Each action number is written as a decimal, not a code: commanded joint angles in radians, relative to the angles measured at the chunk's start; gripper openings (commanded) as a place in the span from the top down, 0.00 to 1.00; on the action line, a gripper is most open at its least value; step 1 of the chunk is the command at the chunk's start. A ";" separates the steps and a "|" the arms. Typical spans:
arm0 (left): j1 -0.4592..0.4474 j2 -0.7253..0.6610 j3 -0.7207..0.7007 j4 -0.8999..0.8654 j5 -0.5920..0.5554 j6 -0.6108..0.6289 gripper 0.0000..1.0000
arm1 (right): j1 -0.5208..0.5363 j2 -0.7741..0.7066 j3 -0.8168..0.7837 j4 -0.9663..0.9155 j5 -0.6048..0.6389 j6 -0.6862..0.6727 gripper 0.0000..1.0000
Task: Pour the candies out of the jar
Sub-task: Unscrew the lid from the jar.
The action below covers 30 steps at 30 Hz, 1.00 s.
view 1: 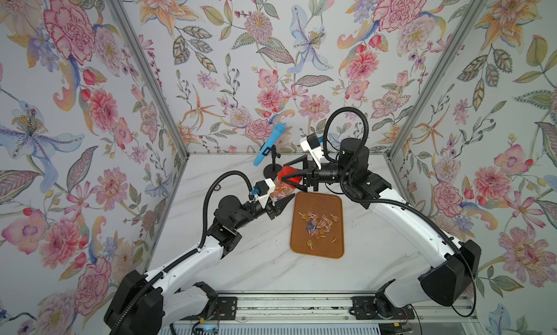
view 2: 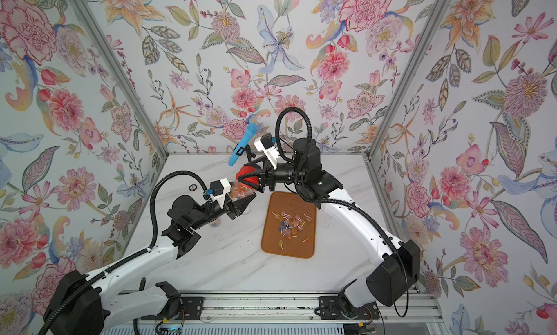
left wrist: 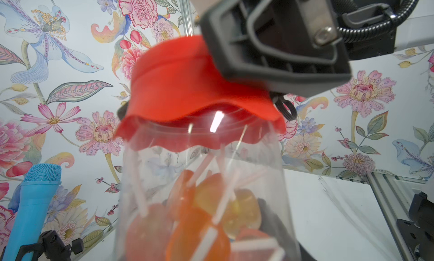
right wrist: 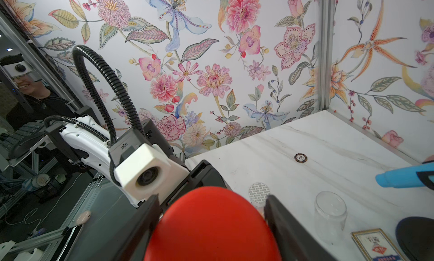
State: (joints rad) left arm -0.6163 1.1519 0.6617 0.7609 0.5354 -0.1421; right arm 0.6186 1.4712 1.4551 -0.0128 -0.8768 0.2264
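**Operator:** Where's the jar?

**Spotter:** Centre of a top view, just up and left of the tray (view 1: 302,198). Your left gripper (view 1: 281,206) is closed on the jar (left wrist: 202,177) low on its body. That leaves the mouth end free for your other arm.

**Operator:** And the right?

**Spotter:** Your right gripper (right wrist: 212,197) straddles the red lid (left wrist: 187,83), one finger on each side, placed as if to twist it. I cannot tell whether it is actually pinching.

**Operator:** The sweets?

**Spotter:** The candies (left wrist: 199,215) sit inside the jar, with their sticks against the clear wall. Loose candies (view 1: 316,225) lie on the tray. With the lid on nothing can pour, so I'd judge it must come off first. The tray is right beside you for tipping.
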 commanded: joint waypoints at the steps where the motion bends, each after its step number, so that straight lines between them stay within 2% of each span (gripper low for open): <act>1: -0.005 0.005 0.009 -0.010 -0.072 0.027 1.00 | -0.012 -0.055 -0.041 0.011 0.167 0.038 0.06; 3: -0.005 0.015 -0.004 0.001 -0.139 0.035 1.00 | -0.032 -0.066 -0.097 0.094 0.211 0.092 0.01; 8: -0.012 0.039 0.000 -0.057 -0.247 0.073 1.00 | -0.054 -0.037 -0.134 0.145 0.269 0.245 0.01; 14: -0.028 0.049 -0.002 -0.082 -0.331 0.115 1.00 | -0.002 -0.027 -0.125 0.118 0.388 0.264 0.02; 20: -0.052 0.071 0.007 -0.083 -0.387 0.144 1.00 | 0.023 0.024 -0.046 0.008 0.482 0.278 0.08; 22: -0.058 0.075 0.010 -0.083 -0.403 0.154 1.00 | 0.056 0.037 -0.032 -0.006 0.488 0.289 0.10; 30: -0.074 0.066 0.011 -0.086 -0.433 0.185 1.00 | 0.062 0.070 -0.005 -0.043 0.513 0.323 0.16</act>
State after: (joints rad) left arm -0.6773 1.2255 0.6609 0.6434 0.1356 0.0143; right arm 0.6788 1.5265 1.4158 -0.0345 -0.3851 0.5205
